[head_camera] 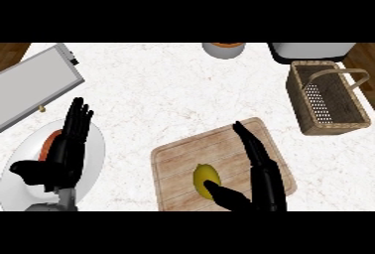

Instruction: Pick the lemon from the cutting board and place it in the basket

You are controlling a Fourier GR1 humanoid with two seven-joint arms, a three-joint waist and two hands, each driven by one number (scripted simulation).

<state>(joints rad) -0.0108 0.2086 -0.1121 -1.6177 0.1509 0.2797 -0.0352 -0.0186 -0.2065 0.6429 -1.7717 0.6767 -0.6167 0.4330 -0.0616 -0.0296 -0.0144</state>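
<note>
Lemon not yet lifted, basket waiting.

Your right hand lies on the cutting board, fingers straight, thumb touching the lemon near the board's front edge (nothing curled round it). Grasp, lift and carry remain; the basket stands well beyond the board, to its right. Your left hand rests open left of the board, over a plate. The counter is pale, speckled stone.
</note>
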